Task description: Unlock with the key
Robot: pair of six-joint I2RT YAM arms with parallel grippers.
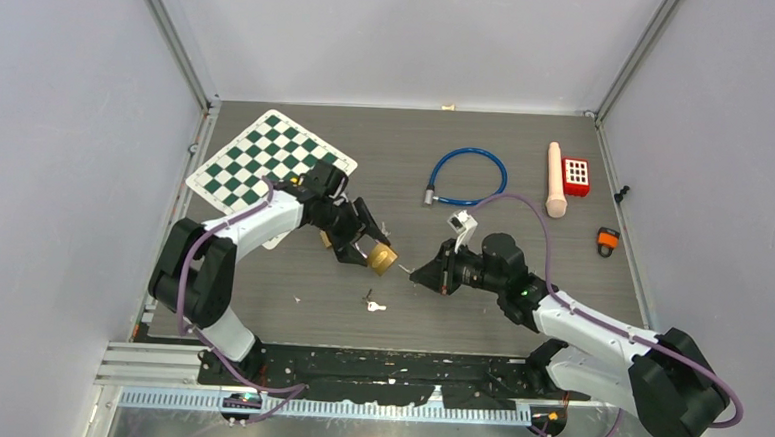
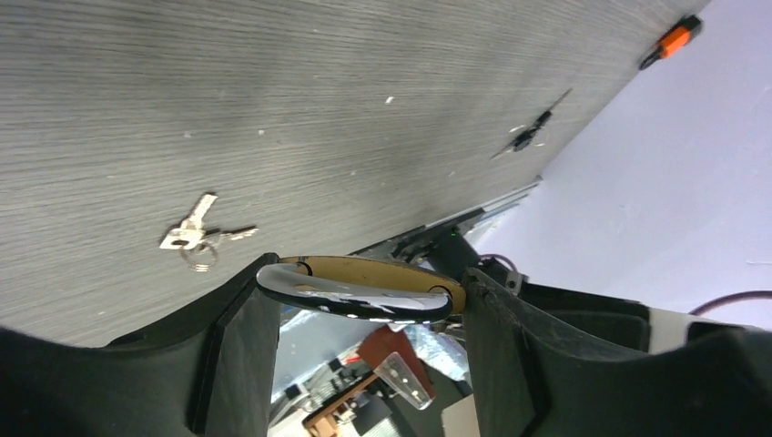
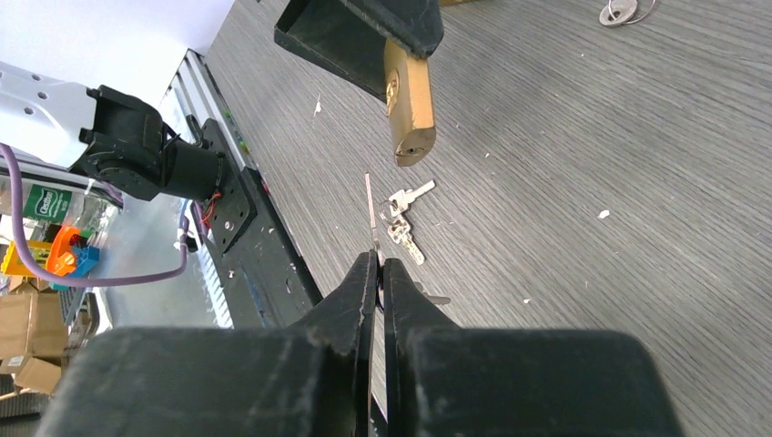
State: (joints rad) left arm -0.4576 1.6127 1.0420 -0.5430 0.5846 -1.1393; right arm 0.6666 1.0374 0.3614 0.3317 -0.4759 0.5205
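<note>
Over the grey table (image 1: 408, 139), the left gripper (image 1: 365, 243) clamps the padlock (image 3: 410, 100) aloft, the right gripper (image 3: 378, 273) pinches 1 key (image 3: 370, 205) near it, and insertion next likely needs aligning with the keyhole (image 3: 411, 150).

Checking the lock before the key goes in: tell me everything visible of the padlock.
The padlock has a flat brass-coloured body and a shiny silver shackle, which looks seated at both ends. The left gripper holds it clear of the table, keyway end free and facing the key in the right gripper. Nothing else touches it.
</note>
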